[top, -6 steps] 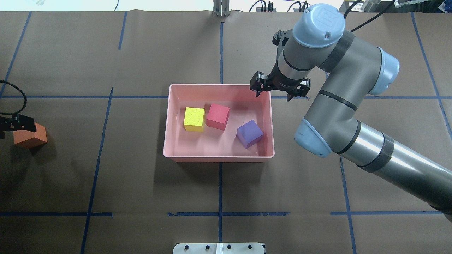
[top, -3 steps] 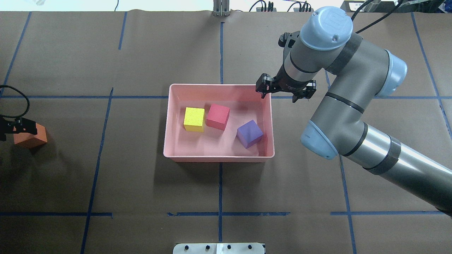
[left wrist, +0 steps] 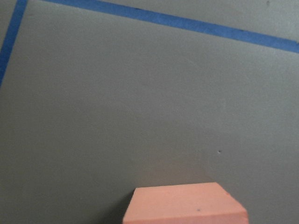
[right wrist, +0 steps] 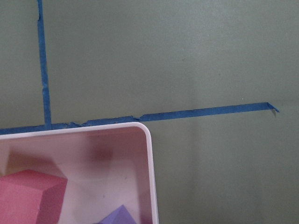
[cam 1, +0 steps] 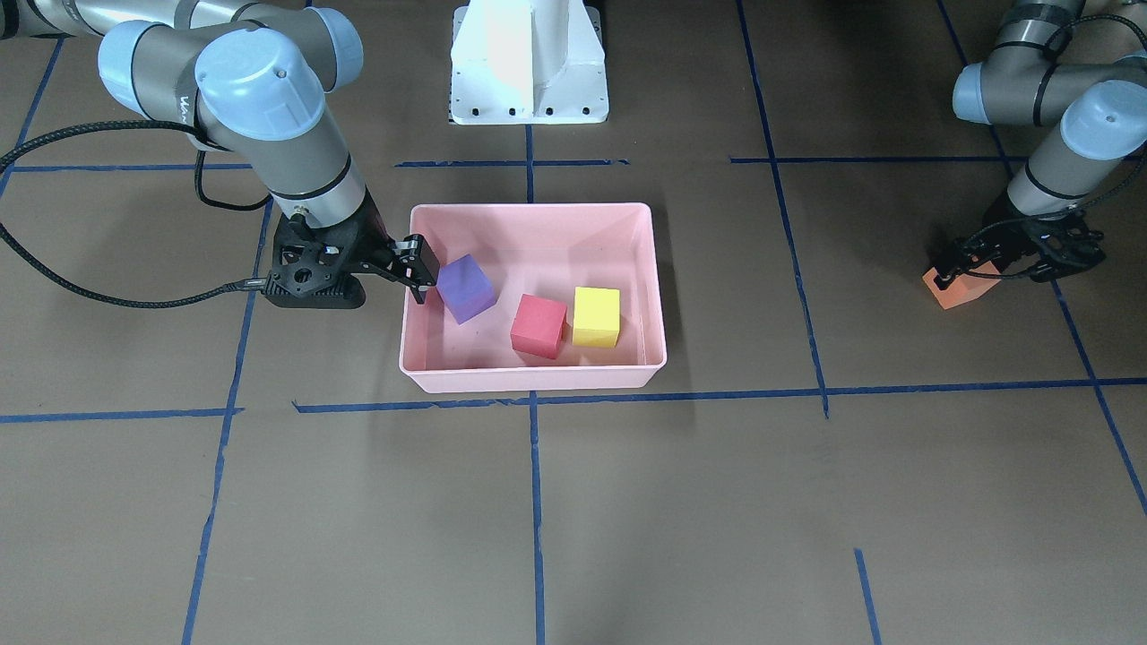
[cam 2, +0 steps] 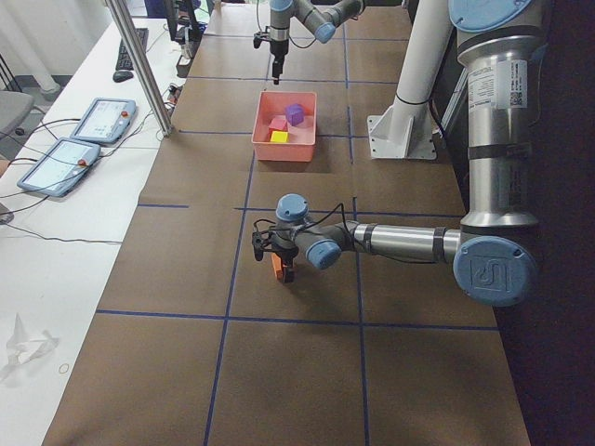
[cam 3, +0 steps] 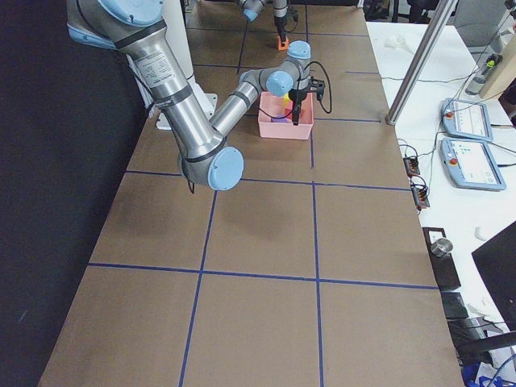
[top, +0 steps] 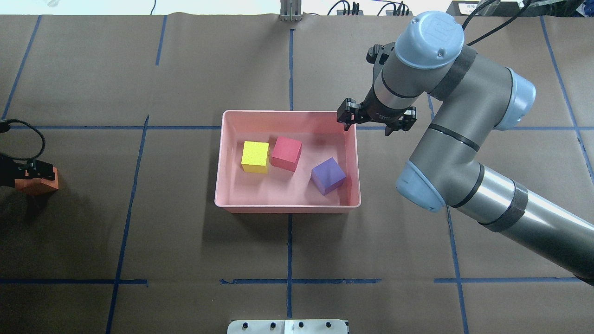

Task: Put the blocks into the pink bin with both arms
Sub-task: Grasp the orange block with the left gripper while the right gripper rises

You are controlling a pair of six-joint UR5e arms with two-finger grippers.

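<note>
The pink bin [top: 287, 206] [cam 1: 529, 381] holds the yellow-green block [top: 255, 157], the red block [top: 286, 153] and the purple block [top: 328, 175]. My right gripper [top: 373, 126] [cam 1: 354, 276] is open and empty, raised just outside the bin's far right corner. The orange block [top: 37, 185] [cam 1: 961, 291] sits on the table at the far left. My left gripper [top: 25, 170] is down over it, with fingers on either side. I cannot tell whether they press on it. The left wrist view shows the block's top [left wrist: 184, 205] at the bottom edge.
The white pedestal base [cam 1: 529, 63] stands at the robot's side of the table. Blue tape lines cross the brown table cover. In the exterior left view, a metal pole [cam 2: 139, 65] and tablets [cam 2: 102, 119] are on the side table.
My right gripper has barely moved, still just outside the bin's far corner. My left gripper has come lower over the orange block, which shifted slightly.
</note>
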